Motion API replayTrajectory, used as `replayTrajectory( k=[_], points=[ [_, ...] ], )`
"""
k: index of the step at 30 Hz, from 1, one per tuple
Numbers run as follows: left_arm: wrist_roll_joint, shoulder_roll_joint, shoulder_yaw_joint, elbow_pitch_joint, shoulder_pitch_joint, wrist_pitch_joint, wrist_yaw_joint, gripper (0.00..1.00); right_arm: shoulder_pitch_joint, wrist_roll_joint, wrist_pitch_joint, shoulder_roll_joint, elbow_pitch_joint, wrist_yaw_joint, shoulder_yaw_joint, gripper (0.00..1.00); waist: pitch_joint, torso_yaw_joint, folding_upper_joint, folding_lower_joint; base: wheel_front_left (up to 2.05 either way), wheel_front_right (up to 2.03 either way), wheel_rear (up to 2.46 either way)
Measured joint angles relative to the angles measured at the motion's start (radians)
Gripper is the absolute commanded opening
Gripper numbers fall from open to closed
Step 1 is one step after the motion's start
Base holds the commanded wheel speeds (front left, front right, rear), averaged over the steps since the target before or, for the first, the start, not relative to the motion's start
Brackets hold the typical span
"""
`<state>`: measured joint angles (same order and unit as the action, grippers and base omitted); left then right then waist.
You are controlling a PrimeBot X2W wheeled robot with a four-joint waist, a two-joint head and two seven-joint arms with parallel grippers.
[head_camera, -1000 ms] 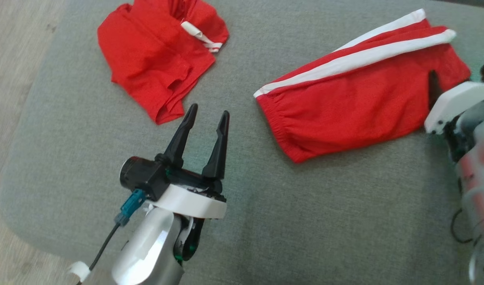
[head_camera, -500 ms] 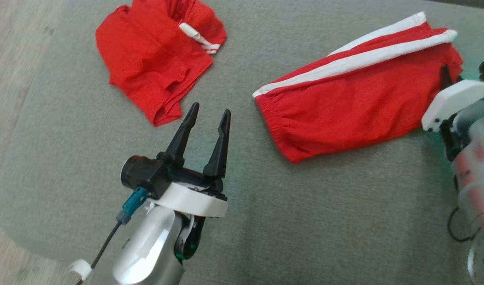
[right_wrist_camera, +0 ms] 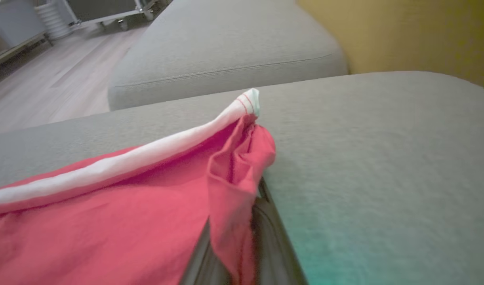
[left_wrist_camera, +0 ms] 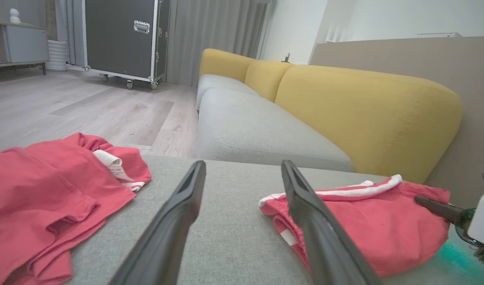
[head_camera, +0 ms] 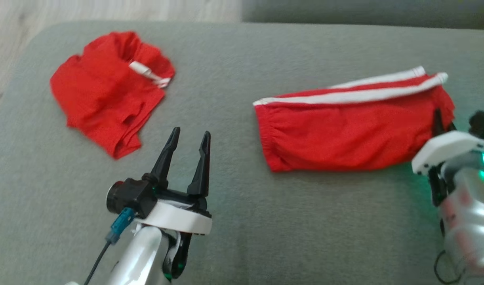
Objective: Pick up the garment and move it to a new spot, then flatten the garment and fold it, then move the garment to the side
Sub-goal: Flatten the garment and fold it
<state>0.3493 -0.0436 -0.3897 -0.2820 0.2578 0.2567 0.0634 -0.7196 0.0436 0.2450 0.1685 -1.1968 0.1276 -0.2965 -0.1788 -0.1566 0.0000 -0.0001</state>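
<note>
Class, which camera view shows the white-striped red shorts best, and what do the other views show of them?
The head view: the white-striped red shorts lie almost whole on the grey cushion. The left wrist view shows them low, partly behind the left gripper. The right wrist view shows one corner close up, pinched in the right gripper.

Grey upholstered cushion [head_camera: 305, 221], round-cornered and finely woven, used as the surface. Pale wood-plank floor [left_wrist_camera: 87, 114] laid beyond it. Sofa set behind, with grey seat cushions [left_wrist_camera: 258, 138] and mustard-yellow backrests [left_wrist_camera: 364, 114] divided into rounded sections. Black flight case [left_wrist_camera: 123, 37], metal-edged with a latch, stood on casters at the far side. Full-length grey curtains [left_wrist_camera: 218, 27] hung beside it. White wall [left_wrist_camera: 293, 27] and taupe panel [left_wrist_camera: 424, 55] seen behind the sofa. Low grey cabinet [left_wrist_camera: 22, 41] and white ribbed cylinder [left_wrist_camera: 58, 55] placed far left. Room lit softly and evenly.
</note>
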Motion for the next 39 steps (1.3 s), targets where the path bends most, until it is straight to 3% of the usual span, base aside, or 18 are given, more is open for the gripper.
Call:
replayTrajectory(
  k=[9,21,29,39],
  points=[
    [-0.009,0.000,0.021,0.005,-0.042,0.000,0.008,1.00,0.101,-0.008,0.003,0.008,0.068,0.000,-0.125,0.00,0.073,0.075,0.0000,-0.0001,0.00,0.00,0.00],
    [-0.013,0.000,0.036,0.014,-0.042,0.000,0.016,1.00,0.112,-0.035,0.003,-0.005,0.127,0.000,-0.154,0.00,0.070,0.055,0.0000,0.0001,0.00,0.00,0.00],
    [-0.016,0.000,0.044,0.002,-0.045,0.000,0.020,1.00,0.121,-0.092,0.003,-0.071,0.245,0.000,-0.028,0.00,0.106,0.037,0.0000,0.0001,0.00,0.00,0.00],
    [-0.025,-0.001,0.062,-0.007,-0.086,0.000,0.025,1.00,0.180,-0.249,0.003,-0.100,0.351,0.000,0.270,0.00,0.148,0.009,0.0000,0.0001,0.00,0.00,0.00]
  ],
)
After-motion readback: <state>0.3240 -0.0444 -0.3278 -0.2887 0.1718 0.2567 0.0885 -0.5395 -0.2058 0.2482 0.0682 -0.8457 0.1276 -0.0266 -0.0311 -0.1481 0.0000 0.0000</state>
